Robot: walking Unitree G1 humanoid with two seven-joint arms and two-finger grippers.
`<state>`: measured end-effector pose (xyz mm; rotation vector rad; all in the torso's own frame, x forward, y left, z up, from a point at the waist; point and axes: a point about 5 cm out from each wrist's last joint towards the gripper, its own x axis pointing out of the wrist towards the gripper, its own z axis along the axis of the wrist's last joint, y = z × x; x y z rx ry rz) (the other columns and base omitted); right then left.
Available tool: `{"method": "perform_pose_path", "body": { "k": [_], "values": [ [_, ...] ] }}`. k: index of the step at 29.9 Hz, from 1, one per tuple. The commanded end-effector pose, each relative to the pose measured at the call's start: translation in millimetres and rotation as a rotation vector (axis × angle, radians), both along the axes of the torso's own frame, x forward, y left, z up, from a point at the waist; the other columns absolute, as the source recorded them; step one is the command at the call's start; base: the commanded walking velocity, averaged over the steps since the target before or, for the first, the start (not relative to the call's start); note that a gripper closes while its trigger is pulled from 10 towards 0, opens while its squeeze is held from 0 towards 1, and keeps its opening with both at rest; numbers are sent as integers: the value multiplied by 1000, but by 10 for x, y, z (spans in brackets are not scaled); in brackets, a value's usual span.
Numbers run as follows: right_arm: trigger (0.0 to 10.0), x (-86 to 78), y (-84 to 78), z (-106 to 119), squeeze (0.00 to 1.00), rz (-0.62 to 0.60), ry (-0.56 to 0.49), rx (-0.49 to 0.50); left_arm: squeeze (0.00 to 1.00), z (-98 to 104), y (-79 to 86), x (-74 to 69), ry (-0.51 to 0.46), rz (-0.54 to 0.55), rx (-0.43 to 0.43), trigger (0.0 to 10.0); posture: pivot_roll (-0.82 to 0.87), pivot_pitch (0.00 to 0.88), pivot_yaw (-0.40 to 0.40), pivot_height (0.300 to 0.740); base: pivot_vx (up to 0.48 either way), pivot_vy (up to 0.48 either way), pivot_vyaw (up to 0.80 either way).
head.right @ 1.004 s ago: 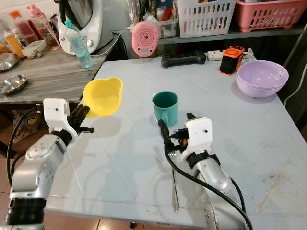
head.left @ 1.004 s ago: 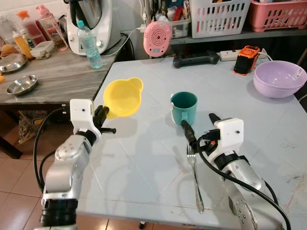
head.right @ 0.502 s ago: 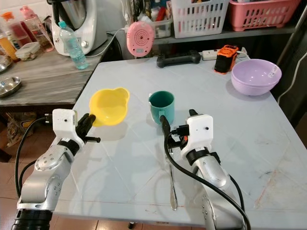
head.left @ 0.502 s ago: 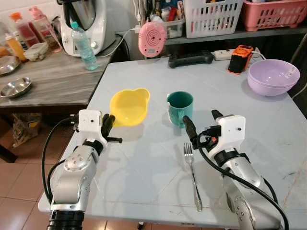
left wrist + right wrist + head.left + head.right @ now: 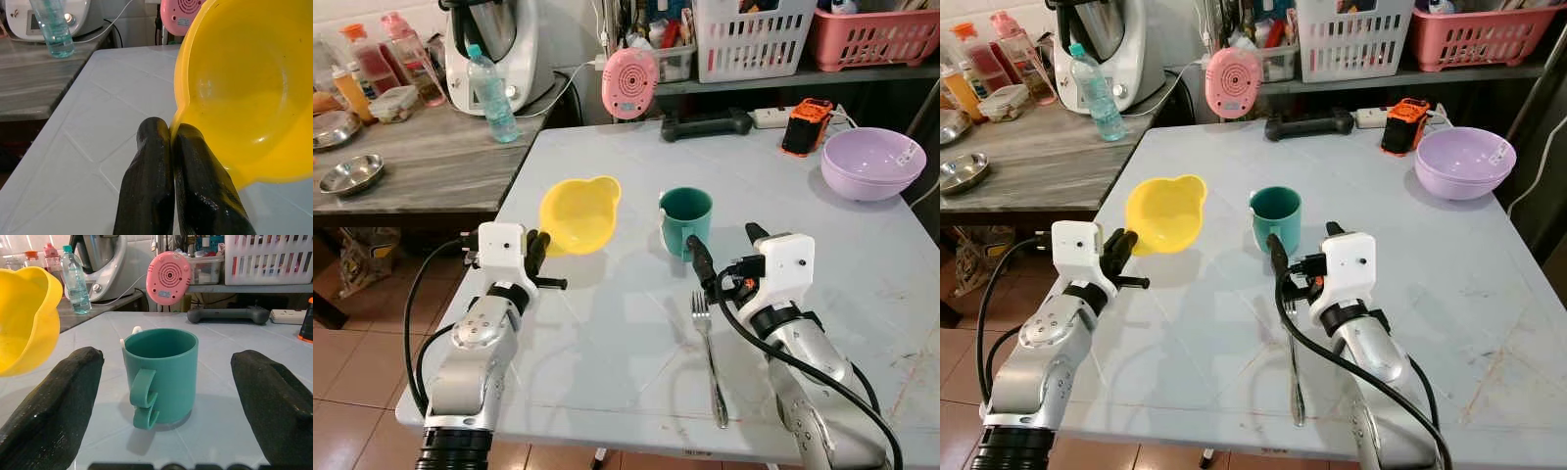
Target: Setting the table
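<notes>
Fingers of my left gripper (image 5: 168, 139) are pinching the yellow bowl (image 5: 578, 212) by its near rim, carrying it tilted over the table's (image 5: 607, 343) left side for placing; my right gripper (image 5: 726, 262) is waiting spread wide, facing the teal mug (image 5: 686, 217); the fork (image 5: 709, 354) is lying just near of it.

Bare table (image 5: 607, 333) lies between my arms; the green mug (image 5: 686, 219) blocks my spread right gripper (image 5: 724, 257), seemingly close.

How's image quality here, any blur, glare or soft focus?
Head views: sharp, evenly lit, the yellow plastic bowl casting a soft shadow on the pale table. Left wrist view: black fingers slightly soft, small highlights inside the bowl. Right wrist view: teal mug crisp, near fingers blurred.
</notes>
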<state>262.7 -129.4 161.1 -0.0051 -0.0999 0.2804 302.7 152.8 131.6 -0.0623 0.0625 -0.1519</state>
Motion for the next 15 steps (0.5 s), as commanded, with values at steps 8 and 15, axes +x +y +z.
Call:
{"method": "perform_pose_path", "body": {
  "k": [8, 15],
  "values": [
    [10000, 33, 22, -4, 0, 6, 6, 9, 0, 24, 6, 35, 8, -4, 4, 10000, -29, 3, 133, 740, 0, 0, 0],
    [10000, 35, 18, -14, 0, 2, 10, 12, 0, 14, -12, 31, 15, -11, 2, 10000, -34, 4, 133, 740, 0, 0, 0]
  ]
}}
